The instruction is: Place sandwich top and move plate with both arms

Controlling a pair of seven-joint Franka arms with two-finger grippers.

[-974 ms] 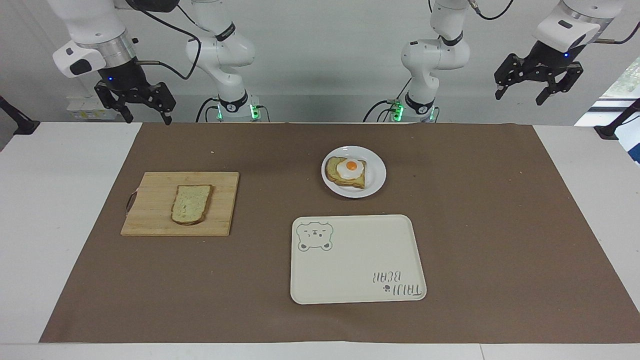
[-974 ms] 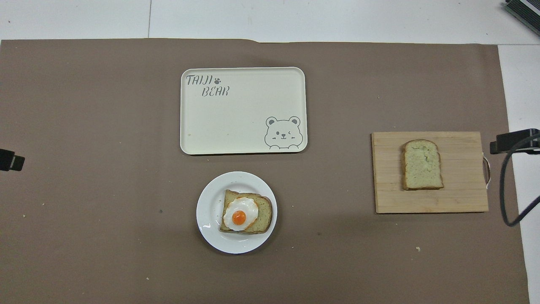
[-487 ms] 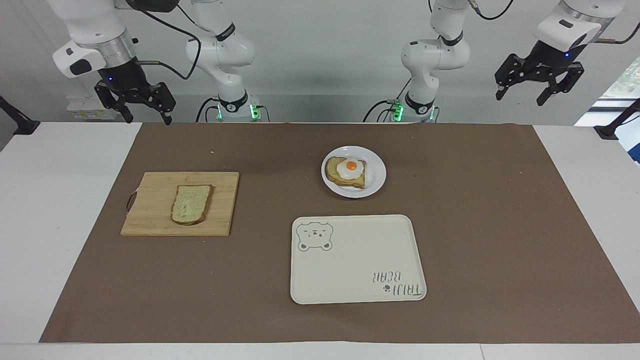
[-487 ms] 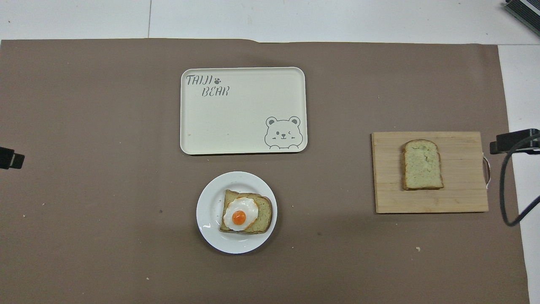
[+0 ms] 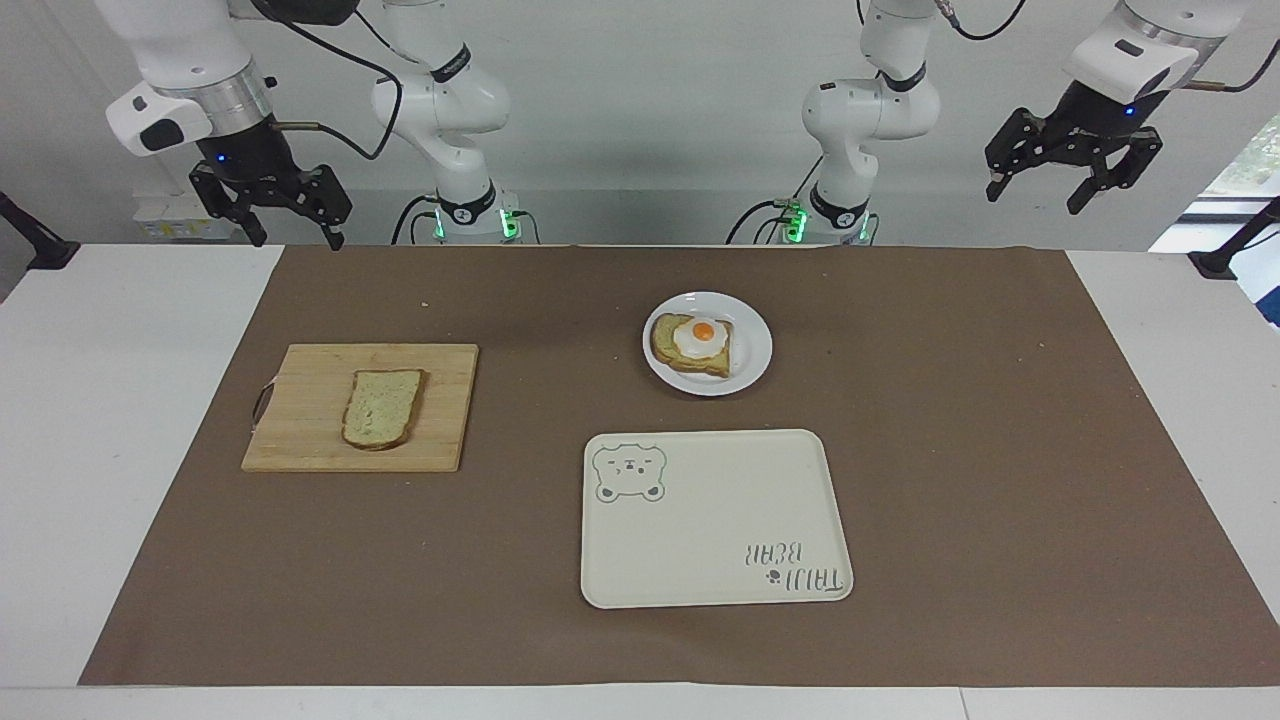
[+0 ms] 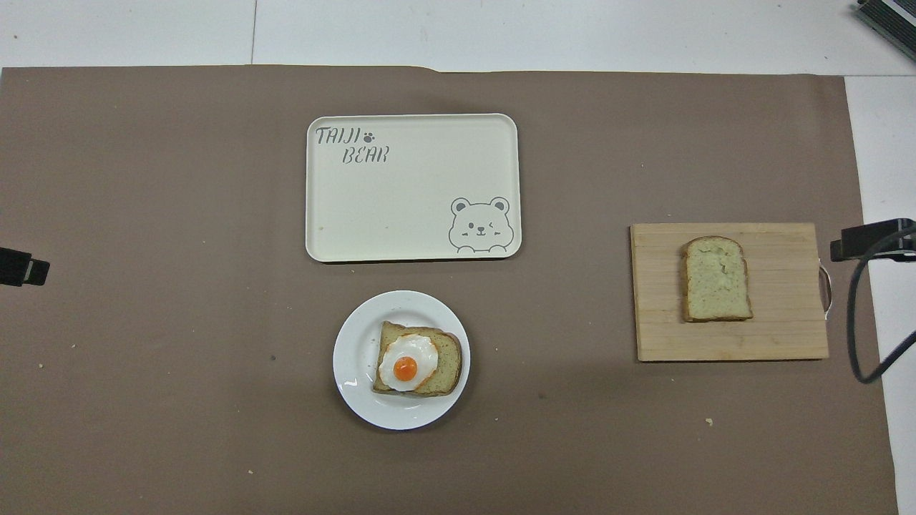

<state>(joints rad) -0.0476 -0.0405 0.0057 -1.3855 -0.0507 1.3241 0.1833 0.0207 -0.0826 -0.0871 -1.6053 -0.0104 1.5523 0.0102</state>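
- Sandwich top flat on cutting board, toward right arm's end of table.
- Plate carries egg toast, nearer robots than bear tray.
- Right gripper raised, fingers apart, empty.
- Left gripper raised, fingers apart, empty.

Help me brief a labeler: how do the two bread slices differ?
The sandwich top is bare; the toast slice carries a fried egg. The sandwich top lies on the cutting board, the toast slice on the plate. The sandwich top looks paler. Both lie flat.
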